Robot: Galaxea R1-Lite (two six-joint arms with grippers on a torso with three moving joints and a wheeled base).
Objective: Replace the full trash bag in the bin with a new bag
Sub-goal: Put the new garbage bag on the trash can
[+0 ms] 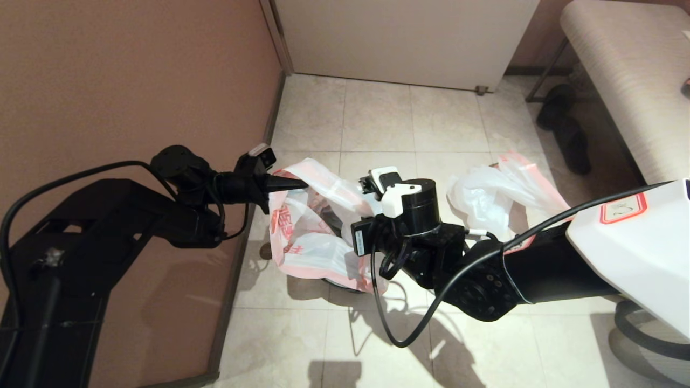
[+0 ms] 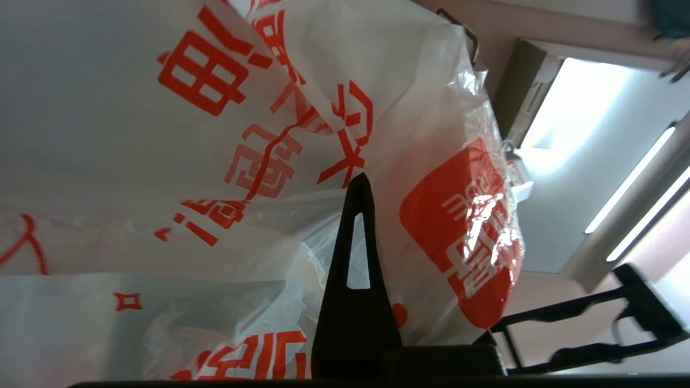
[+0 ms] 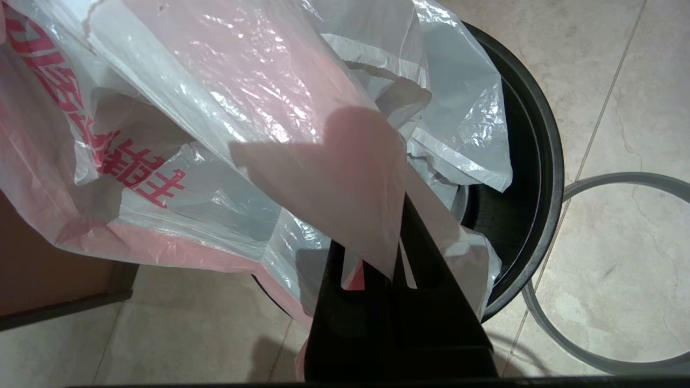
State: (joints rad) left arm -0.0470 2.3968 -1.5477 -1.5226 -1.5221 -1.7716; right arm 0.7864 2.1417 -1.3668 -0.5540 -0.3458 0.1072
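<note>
While the new bag [image 1: 302, 226] hides most of the bin [image 3: 531, 178], the left gripper [image 1: 299, 184] and right gripper [image 3: 396, 253] each pinch its edge, fully closed.

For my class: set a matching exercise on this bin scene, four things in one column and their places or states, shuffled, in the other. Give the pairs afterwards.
Things
1. new bag
2. full trash bag
3. grey ring rim
4. bin

Places or states
A. lying on the floor tiles beside the bin, off it
B. pinched by both grippers, spread over the bin
C. on the floor past the right arm, out of the bin
D. black, standing on the tiles under the printed bag

Pairs: 1-B, 2-C, 3-A, 4-D
</note>
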